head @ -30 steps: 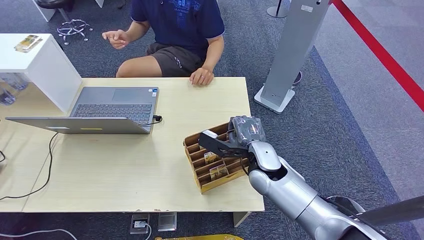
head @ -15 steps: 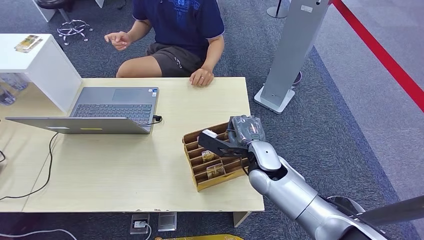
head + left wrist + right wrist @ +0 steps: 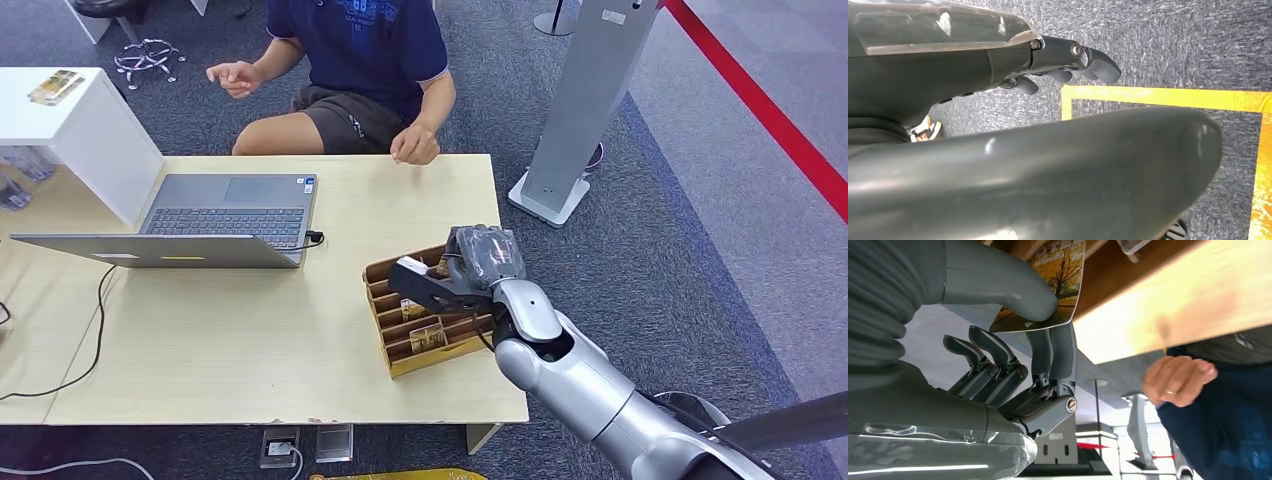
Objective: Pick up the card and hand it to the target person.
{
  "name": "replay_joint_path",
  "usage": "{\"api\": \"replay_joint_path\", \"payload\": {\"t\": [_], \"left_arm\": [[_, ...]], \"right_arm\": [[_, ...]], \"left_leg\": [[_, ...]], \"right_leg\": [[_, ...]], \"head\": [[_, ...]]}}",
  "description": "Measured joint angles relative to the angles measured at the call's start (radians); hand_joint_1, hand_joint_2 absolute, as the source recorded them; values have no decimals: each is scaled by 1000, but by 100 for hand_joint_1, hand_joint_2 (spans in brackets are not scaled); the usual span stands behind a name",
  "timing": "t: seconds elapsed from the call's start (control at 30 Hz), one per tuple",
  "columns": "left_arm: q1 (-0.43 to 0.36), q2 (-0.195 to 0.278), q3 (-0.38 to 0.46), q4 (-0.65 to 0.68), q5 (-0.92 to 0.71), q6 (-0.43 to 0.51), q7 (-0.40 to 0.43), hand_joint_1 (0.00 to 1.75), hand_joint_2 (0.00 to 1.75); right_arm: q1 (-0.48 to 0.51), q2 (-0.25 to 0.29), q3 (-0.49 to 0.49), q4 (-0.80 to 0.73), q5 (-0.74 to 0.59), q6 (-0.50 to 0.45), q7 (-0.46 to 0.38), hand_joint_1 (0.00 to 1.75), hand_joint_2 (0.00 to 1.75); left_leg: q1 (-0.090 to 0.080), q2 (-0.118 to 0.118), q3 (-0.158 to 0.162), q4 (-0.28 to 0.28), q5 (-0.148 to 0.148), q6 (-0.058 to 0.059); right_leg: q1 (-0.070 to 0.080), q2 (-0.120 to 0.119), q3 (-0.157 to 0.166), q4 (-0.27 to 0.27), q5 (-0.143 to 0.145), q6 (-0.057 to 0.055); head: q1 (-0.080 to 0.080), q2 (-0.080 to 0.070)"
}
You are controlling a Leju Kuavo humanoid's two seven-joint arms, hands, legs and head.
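My right hand (image 3: 462,270) hovers over the wooden card rack (image 3: 385,342) near the table's right front corner. In the right wrist view it pinches a card (image 3: 1055,282) printed with an autumn tree between its thumb (image 3: 998,282) and fingers (image 3: 1060,357), just above the rack's slots. Other cards (image 3: 427,336) still stand in the rack. The person (image 3: 360,50) sits at the far side of the table, with one hand (image 3: 415,147) lifted just above the table edge. My left hand (image 3: 1068,65) hangs over the carpet, its fingers loosely bent and holding nothing.
An open laptop (image 3: 225,215) sits on the left half of the table (image 3: 250,330), its cable (image 3: 100,310) trailing toward the front. A white box (image 3: 90,130) stands at the far left. A grey floor stand (image 3: 580,110) rises to the right of the table.
My right hand has risen slightly and shifted left with the card, and the rack slid a little with it. The person's hand has lifted off the table edge.
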Motion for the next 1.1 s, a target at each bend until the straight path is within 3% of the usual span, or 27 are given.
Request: {"api": "replay_joint_path", "payload": {"t": [0.33, 0.53, 0.87, 1.1], "left_arm": [[2, -1, 0, 0, -7, 3, -14, 0, 0], [1, 0, 0, 0, -36, -5, -14, 0, 0], [-6, 0, -3, 0, -61, -21, -15, 0, 0], [-7, 0, -4, 0, -49, -19, -12, 0, 0]], "right_arm": [[-64, 0, 2, -175, 25, -15, 3, 175, 175], [-161, 18, 19, -182, -57, -18, -37, 175, 175], [-315, 152, 81, 141, -72, -145, -223, 175, 175], [-342, 246, 114, 335, -74, -159, -264, 175, 175]], "left_leg": [[0, 0, 0, 0, 0, 0], [0, 0, -1, 0, 0, 0], [0, -1, -1, 0, 1, 0], [0, -1, -1, 0, 1, 0]], "right_leg": [[0, 0, 0, 0, 0, 0], [0, 0, 0, 0, 0, 0], [0, 0, 0, 1, 0, 0], [0, 0, 0, 1, 0, 0]], "head": [[0, 0], [0, 0], [0, 0], [1, 0]]}}
